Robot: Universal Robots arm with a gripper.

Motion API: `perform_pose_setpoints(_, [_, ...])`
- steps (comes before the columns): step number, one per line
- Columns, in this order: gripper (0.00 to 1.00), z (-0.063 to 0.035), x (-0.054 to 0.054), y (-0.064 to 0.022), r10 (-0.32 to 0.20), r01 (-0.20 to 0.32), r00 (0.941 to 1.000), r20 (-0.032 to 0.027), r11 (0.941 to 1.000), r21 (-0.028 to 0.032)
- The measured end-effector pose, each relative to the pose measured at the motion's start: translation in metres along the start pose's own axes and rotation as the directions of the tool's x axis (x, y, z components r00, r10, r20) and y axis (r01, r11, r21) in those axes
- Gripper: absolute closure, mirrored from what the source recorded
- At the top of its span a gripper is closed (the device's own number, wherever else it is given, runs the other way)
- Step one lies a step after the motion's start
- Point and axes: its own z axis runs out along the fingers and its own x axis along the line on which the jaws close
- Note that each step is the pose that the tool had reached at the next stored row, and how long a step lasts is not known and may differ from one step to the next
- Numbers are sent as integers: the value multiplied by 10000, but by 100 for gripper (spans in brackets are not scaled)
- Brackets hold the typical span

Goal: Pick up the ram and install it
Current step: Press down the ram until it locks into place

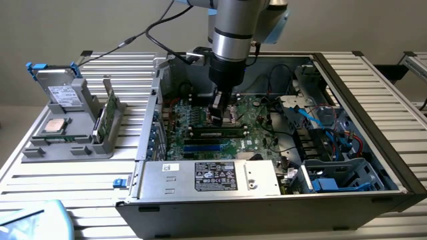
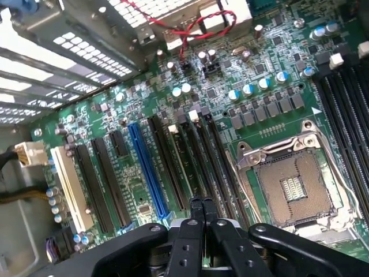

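The ram (image 1: 217,133), a long dark stick with black chips, sits in a memory slot on the green motherboard (image 1: 257,112) inside the open computer case (image 1: 393,165). My gripper (image 1: 219,119) hangs straight down into the case, its tip just above and behind the stick. In the wrist view the gripper (image 2: 202,209) is shut, its two black fingers pressed together with nothing between them. They stand over the row of dark slots (image 2: 199,158), where I cannot tell the ram's edge from the slots.
An empty processor socket (image 2: 291,187) lies beside the slots, and a blue slot (image 2: 147,173) on their other side. A silver power supply (image 1: 207,177) fills the case's front. On the exterior view's left, a grey holder (image 1: 63,145) carries a hard drive (image 1: 61,92), a green card (image 1: 110,112) and a processor chip (image 1: 55,126).
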Motion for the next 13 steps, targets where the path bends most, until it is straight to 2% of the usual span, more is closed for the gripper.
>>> perform_pose_setpoints(3, [90, 0, 0, 0, 503, -503, 9987, 21, 9987, -97])
perform_pose_setpoints(6, [90, 0, 0, 0, 1013, -1013, 9948, 37, 9947, -196])
perform_pose_setpoints(9, [90, 0, 0, 0, 1514, -1512, 9885, 47, 9881, -294])
perform_pose_setpoints(13, [90, 1, 0, 0, 2181, -2176, 9759, 53, 9751, -426])
